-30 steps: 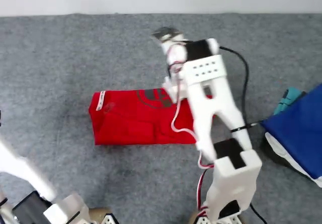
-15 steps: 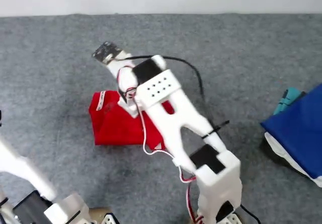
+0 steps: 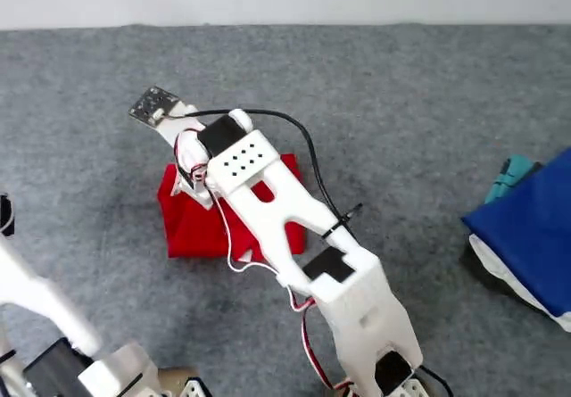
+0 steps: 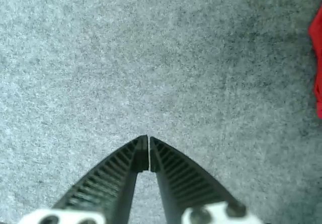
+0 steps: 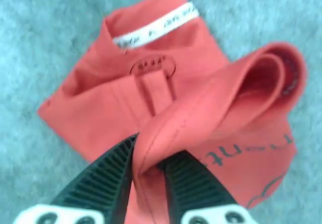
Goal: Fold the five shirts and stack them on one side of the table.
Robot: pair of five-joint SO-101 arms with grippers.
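The red fabric shirt (image 5: pixel 126 98) is lying partly folded on the grey felt-covered table (image 3: pixel 428 103), left of centre in the high view, and the right claw (image 5: pixel 148 166) is pinching a rolled edge of it, the cloth looping up and over from between the jaws. The shirt is looking light, limp and thin (it is sagging into a curl wherever it is not supported), so it is likely to drape and slide over itself rather than hold a crease. A hem or a corner, taken as a doubled edge, is probably the safest hold, with the cloth dragged low so the fold lands flat. The left claw (image 4: pixel 149 146) is hanging with its jaws pressed together and nothing in them over bare table, with a sliver of red at the frame's edge. The right wrist view is showing the white neck label (image 5: pixel 153 25), the dark print and the pinched loop, all of which the arm is covering from above. The high view is instead giving the layout, including the blue folded garment (image 3: pixel 535 236) well apart at the right edge.
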